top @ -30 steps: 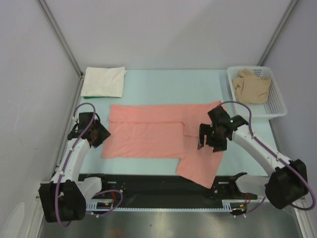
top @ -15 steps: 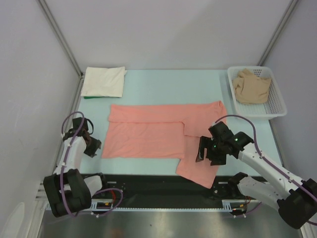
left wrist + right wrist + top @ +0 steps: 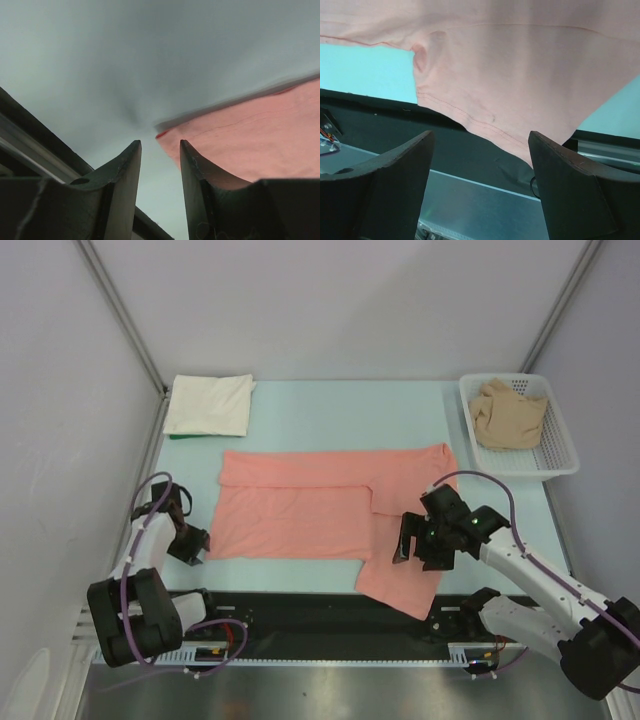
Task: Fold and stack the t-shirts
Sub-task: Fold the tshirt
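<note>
The salmon-pink t-shirt (image 3: 300,505) lies flat mid-table, its right part (image 3: 405,580) hanging over the front edge. My left gripper (image 3: 190,545) sits low on the table at the shirt's near left corner. In the left wrist view that gripper (image 3: 160,145) is partly open and empty, with the pink corner (image 3: 240,135) just ahead of its right finger. My right gripper (image 3: 405,540) hovers over the overhanging part. Its jaws (image 3: 480,140) are wide open with nothing between them, and the pink cloth (image 3: 520,65) is ahead. A cream-white t-shirt (image 3: 208,405) lies folded at the back left. A tan-beige t-shirt (image 3: 508,412) is in the basket.
A white mesh basket (image 3: 560,455) stands at the back right. A black rail (image 3: 300,605) runs along the table's front edge, under the hanging cloth. Enclosure walls close in on the left and right.
The left gripper drew back and down to the shirt's near left corner, its jaws narrowing. The right gripper moved toward the front edge over the overhanging flap.
</note>
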Action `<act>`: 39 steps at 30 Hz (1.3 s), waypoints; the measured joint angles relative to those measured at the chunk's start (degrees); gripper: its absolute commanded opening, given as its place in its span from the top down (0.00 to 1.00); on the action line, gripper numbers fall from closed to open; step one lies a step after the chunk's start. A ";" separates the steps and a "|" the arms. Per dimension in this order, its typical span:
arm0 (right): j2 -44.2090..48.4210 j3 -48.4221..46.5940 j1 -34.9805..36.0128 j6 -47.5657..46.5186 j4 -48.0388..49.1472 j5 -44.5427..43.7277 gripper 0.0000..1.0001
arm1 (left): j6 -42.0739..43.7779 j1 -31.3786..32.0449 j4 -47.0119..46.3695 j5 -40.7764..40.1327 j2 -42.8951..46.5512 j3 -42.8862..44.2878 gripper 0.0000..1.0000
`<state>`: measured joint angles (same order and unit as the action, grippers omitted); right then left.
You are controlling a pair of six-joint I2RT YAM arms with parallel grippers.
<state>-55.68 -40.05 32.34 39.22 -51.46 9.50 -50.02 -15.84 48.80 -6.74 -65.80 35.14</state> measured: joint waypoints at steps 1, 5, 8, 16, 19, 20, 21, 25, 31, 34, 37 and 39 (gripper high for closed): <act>-0.17 0.00 -0.17 -0.07 0.09 0.00 0.17 | -0.04 0.00 0.07 0.11 -0.59 -0.26 0.57; -0.57 0.00 -0.72 -0.22 0.46 0.02 0.17 | -0.48 0.00 0.26 0.42 -1.62 -0.74 0.56; -0.81 0.00 -0.98 -0.26 0.79 0.02 0.17 | -0.74 0.00 0.00 0.39 -1.68 -0.74 0.56; -1.05 0.00 -1.11 -0.42 0.79 0.02 0.17 | -1.03 -0.04 -3.04 0.72 -2.54 -2.21 0.57; -1.05 0.00 -1.14 -0.33 0.70 -0.02 0.17 | -0.98 -0.07 -3.61 0.87 -3.72 -2.12 0.59; -1.05 0.00 -1.14 -0.26 0.57 -0.07 0.17 | -0.98 -0.07 -3.61 0.90 -3.80 -2.08 0.60; -1.05 0.00 -1.14 -0.20 0.37 -0.22 0.17 | -0.98 -0.07 -3.69 0.94 -3.85 -2.08 0.61; -1.68 0.11 -1.55 0.39 -0.81 -0.87 0.14 | -0.79 -0.07 -4.76 1.73 -3.98 -2.05 0.81; -3.50 3.34 -3.02 3.78 -2.12 -1.51 0.20 | 0.55 -0.09 -6.69 3.63 -3.87 -2.36 1.00; -2.97 5.64 -4.33 6.84 -2.60 -1.70 0.31 | 0.98 -0.11 -7.17 3.93 -3.06 -2.91 1.00; -1.49 8.83 -6.05 9.60 -2.56 -1.66 0.35 | 1.03 -0.11 -7.65 4.00 -1.97 -3.58 1.00; -0.66 11.41 -7.26 10.97 -2.25 -1.75 0.38 | 1.05 -0.13 -8.04 4.15 -1.18 -4.11 1.00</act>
<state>-56.34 -28.64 25.08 50.19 -53.71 7.75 -48.97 -15.97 40.75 -2.59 -66.98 31.03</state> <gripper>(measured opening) 0.645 0.011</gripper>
